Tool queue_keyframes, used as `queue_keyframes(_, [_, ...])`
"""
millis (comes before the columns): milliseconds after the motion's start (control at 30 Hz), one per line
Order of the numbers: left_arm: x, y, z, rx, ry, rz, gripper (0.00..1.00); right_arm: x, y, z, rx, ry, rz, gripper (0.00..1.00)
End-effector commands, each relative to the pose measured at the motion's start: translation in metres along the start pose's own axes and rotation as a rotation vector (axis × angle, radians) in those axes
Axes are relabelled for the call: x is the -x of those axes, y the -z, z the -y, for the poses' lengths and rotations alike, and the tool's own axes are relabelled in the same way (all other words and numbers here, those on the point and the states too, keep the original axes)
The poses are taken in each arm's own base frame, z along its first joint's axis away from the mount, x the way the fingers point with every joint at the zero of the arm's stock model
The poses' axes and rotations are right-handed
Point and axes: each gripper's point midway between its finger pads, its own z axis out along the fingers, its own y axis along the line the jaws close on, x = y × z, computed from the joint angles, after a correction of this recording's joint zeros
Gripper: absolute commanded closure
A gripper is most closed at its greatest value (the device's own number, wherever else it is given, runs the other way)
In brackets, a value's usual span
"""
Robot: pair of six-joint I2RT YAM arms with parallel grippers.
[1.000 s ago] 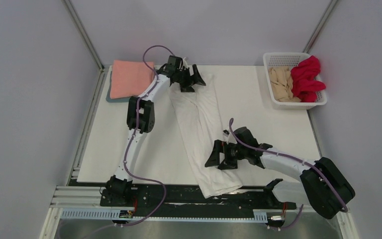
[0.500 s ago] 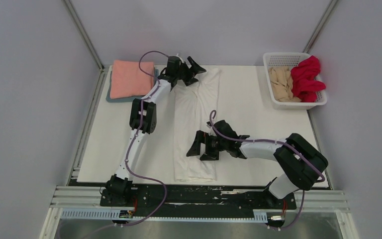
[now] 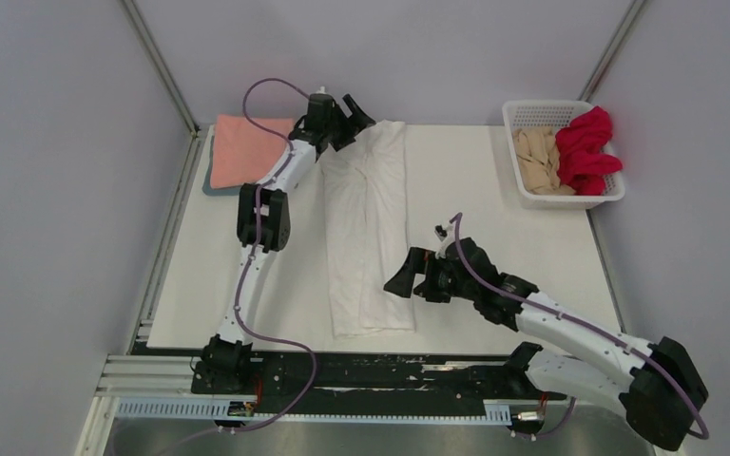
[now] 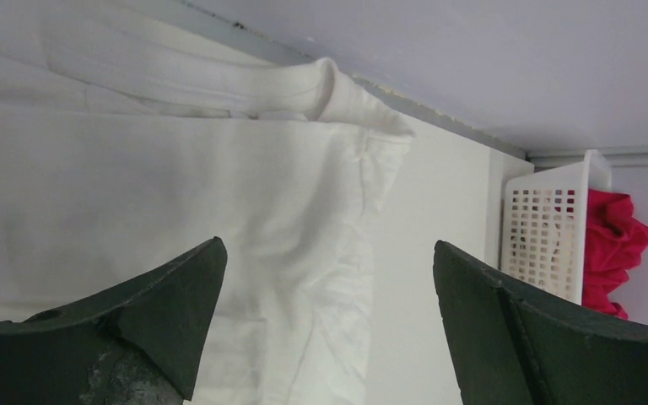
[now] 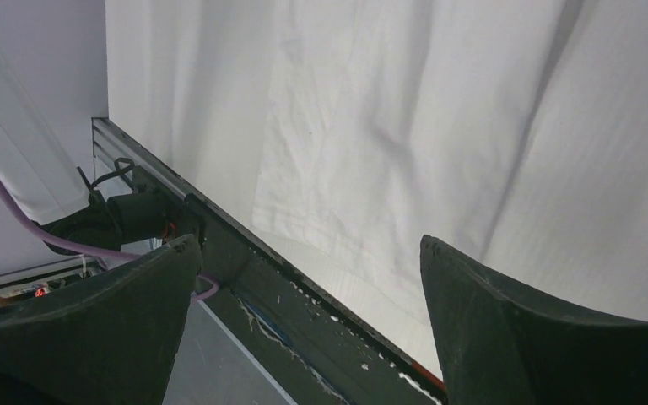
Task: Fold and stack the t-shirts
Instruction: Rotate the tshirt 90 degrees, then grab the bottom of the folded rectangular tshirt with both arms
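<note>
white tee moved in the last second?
Yes. The white tee swung left at its near end, off the black base rail; now straight on the table.

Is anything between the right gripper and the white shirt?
Nothing visible. The open right gripper hangs at the white shirt's lower right edge, and its wrist view shows the cloth's end, the table edge and the black base rail between the fingers.

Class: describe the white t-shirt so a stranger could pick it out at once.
Start at the white table. Down its middle lies the white t-shirt, a long narrow strip running far to near. The pink t-shirt is a folded square at the far left.
</note>
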Motion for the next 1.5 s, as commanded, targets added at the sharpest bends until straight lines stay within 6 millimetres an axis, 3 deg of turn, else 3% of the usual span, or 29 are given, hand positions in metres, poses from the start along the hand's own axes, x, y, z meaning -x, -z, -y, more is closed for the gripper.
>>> queue_keyframes(0, [0.075,0.082,0.109,-0.115,-0.15,0.146,0.0,-0.011,0.028,0.026,-0.063,0.042,0.039,0.0])
queue_keyframes(33, [0.081,0.102,0.127,-0.13,-0.17,0.147,0.0,-0.011,0.032,0.024,-0.045,0.047,0.053,0.0])
queue_keyframes(67, [0.074,0.109,0.131,-0.135,-0.18,0.117,0.0,-0.01,0.036,0.022,-0.029,0.053,0.064,0.0])
queue_keyframes(100, [0.078,0.134,0.149,-0.147,-0.208,0.114,0.0,-0.01,0.038,0.02,-0.014,0.068,0.067,0.0])
queue_keyframes(133, [0.063,0.139,0.144,-0.129,-0.213,0.061,0.0,-0.011,0.04,0.018,-0.007,0.082,0.062,0.0])
queue_keyframes(167, [0.06,0.17,0.162,-0.128,-0.248,0.045,0.0,-0.013,0.039,0.02,-0.014,0.094,0.046,0.0])
queue_keyframes(200, [0.041,0.175,0.145,-0.075,-0.247,-0.007,0.0,-0.016,0.038,0.022,-0.029,0.098,0.025,0.0])
queue_keyframes(233, [0.016,0.199,0.136,-0.021,-0.278,-0.066,0.0,-0.02,0.036,0.028,-0.059,0.099,-0.007,0.0])
queue_keyframes(267, [0.007,0.211,0.124,0.046,-0.309,-0.063,0.0,-0.023,0.034,0.032,-0.08,0.105,-0.031,0.0])
queue_keyframes(300, [-0.016,0.24,0.108,0.14,-0.328,-0.064,0.0,-0.028,0.031,0.037,-0.108,0.103,-0.059,0.0])
queue_keyframes(333, [-0.03,0.253,0.099,0.178,-0.327,-0.056,0.0,-0.033,0.028,0.043,-0.129,0.102,-0.085,0.01])
queue_keyframes(367, [-0.06,0.282,0.077,0.254,-0.351,-0.043,0.0,-0.037,0.025,0.047,-0.145,0.106,-0.109,0.02])
queue_keyframes(400, [-0.059,0.311,0.099,0.183,-0.357,0.037,0.0,-0.041,0.022,0.051,-0.165,0.112,-0.127,0.03])
queue_keyframes(433, [-0.104,0.316,0.062,0.254,-0.381,-0.024,0.0,-0.044,0.019,0.054,-0.183,0.119,-0.138,0.04])
queue_keyframes(467, [-0.11,0.341,0.071,0.22,-0.349,0.014,0.0,-0.046,0.016,0.056,-0.201,0.126,-0.148,0.05])
queue_keyframes(500, [-0.144,0.348,0.04,0.286,-0.362,-0.031,0.0,-0.049,0.014,0.057,-0.214,0.138,-0.157,0.06])
queue_keyframes(533, [-0.15,0.368,0.04,0.275,-0.31,-0.013,0.0,-0.049,0.011,0.055,-0.222,0.151,-0.156,0.07])
queue_keyframes(567, [-0.178,0.375,0.014,0.32,-0.327,-0.057,0.0,-0.049,0.009,0.053,-0.231,0.167,-0.154,0.08])
queue_keyframes(600, [-0.19,0.389,0.012,0.309,-0.294,-0.066,0.0,-0.05,0.006,0.051,-0.246,0.181,-0.148,0.09])
queue_keyframes(633, [-0.206,0.396,-0.011,0.355,-0.288,-0.1,0.0,-0.05,0.004,0.049,-0.254,0.193,-0.143,0.1])
queue_keyframes(733, [-0.248,0.422,-0.039,0.409,-0.271,-0.205,0.0,-0.046,-0.004,0.046,-0.296,0.22,-0.105,0.12])
queue_keyframes(833, [-0.283,0.436,-0.061,0.444,-0.278,-0.301,0.0,-0.049,-0.013,0.047,-0.332,0.241,-0.099,0.15])
queue_keyframes(967, [-0.323,0.436,-0.061,0.398,-0.264,-0.393,0.04,-0.057,-0.024,0.051,-0.379,0.252,-0.114,0.19])
queue_keyframes(1067, [-0.342,0.426,-0.06,0.358,-0.245,-0.424,0.13,-0.065,-0.029,0.056,-0.406,0.252,-0.131,0.23])
queue_keyframes(1200, [-0.354,0.419,-0.076,0.408,-0.226,-0.444,0.25,-0.072,-0.03,0.065,-0.438,0.244,-0.144,0.31])
queue_keyframes(1367, [-0.356,0.41,-0.088,0.481,-0.232,-0.422,0.36,-0.075,-0.027,0.074,-0.467,0.243,-0.148,0.38])
queue_keyframes(1467, [-0.354,0.407,-0.088,0.501,-0.242,-0.412,0.59,-0.075,-0.022,0.081,-0.502,0.248,-0.147,0.43])
